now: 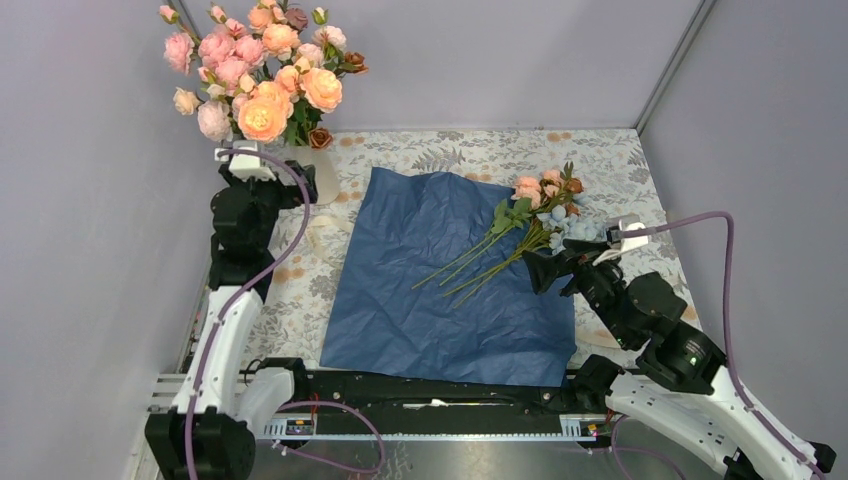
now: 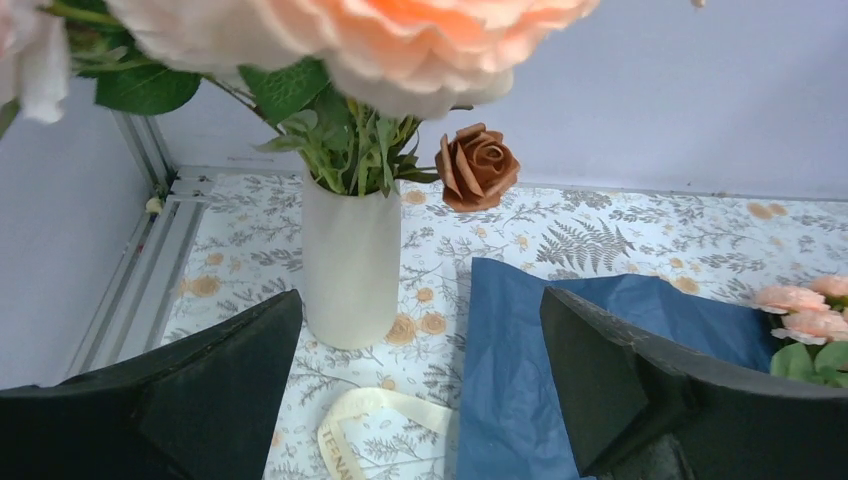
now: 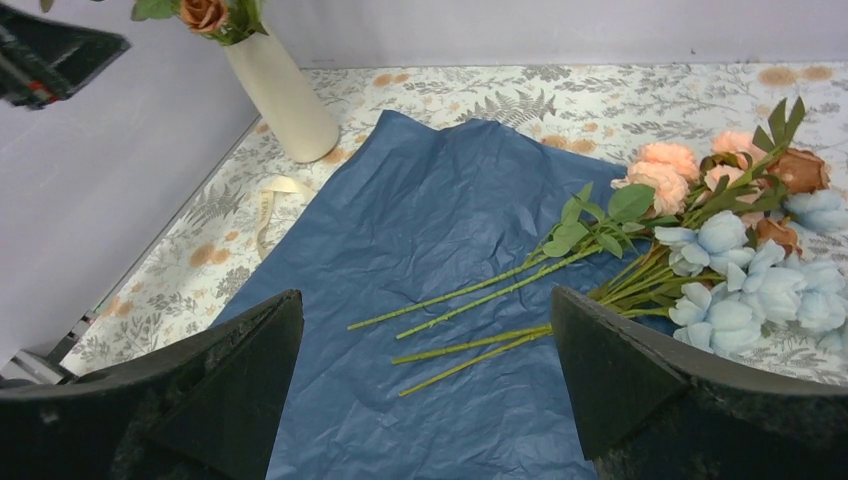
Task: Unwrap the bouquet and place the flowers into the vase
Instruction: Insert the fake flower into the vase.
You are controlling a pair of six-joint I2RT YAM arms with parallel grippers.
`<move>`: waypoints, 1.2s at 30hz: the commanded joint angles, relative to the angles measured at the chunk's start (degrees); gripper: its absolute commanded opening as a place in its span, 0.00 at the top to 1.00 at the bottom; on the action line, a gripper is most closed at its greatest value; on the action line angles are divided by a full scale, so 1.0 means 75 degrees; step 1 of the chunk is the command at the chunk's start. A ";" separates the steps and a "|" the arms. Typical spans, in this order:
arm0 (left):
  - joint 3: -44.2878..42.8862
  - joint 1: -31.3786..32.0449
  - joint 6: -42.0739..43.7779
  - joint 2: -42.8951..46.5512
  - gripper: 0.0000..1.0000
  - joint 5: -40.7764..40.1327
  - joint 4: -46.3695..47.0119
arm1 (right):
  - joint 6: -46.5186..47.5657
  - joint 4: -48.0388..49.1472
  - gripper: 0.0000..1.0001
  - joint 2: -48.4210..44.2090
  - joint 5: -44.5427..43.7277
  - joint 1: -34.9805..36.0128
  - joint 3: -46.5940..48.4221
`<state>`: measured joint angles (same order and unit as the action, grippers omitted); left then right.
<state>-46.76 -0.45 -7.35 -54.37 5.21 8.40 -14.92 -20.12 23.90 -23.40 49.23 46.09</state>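
Fern-and-flower print tablecloth point(image 1: 620, 160) beneath pale grey enclosure walls point(image 1: 500, 60)

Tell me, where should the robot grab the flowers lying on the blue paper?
By the bare green stems, where they bunch together below the blooms. Come straight down with the right pincer, one finger each side, since they lie flat on the paper.

Shows a desk point(image 1: 620, 160) covered in a pale print of ferns and orange blossoms. Carries across its middle a crinkled dark navy paper point(image 1: 430, 290), spread flat. Holds an off-white vase point(image 2: 350, 260) upright at the far left, just beside the paper's corner. Keeps a cream ribbon point(image 2: 370, 415) curled on the print near the vase, by the paper's left edge. Bears loose flowers point(image 1: 545, 215) on the right, stems across the paper, heads past its right edge on the print.
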 commanded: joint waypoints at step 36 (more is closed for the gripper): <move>0.0047 0.0406 -0.0319 0.1426 0.01 0.0224 -0.3238 | -0.5758 0.0802 0.40 0.6363 -0.0260 -0.2858 -0.0539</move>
<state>-46.26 1.87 -10.87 -44.56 8.45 -17.26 -55.61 -18.94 67.64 -24.34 28.88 41.60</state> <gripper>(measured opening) 0.986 0.635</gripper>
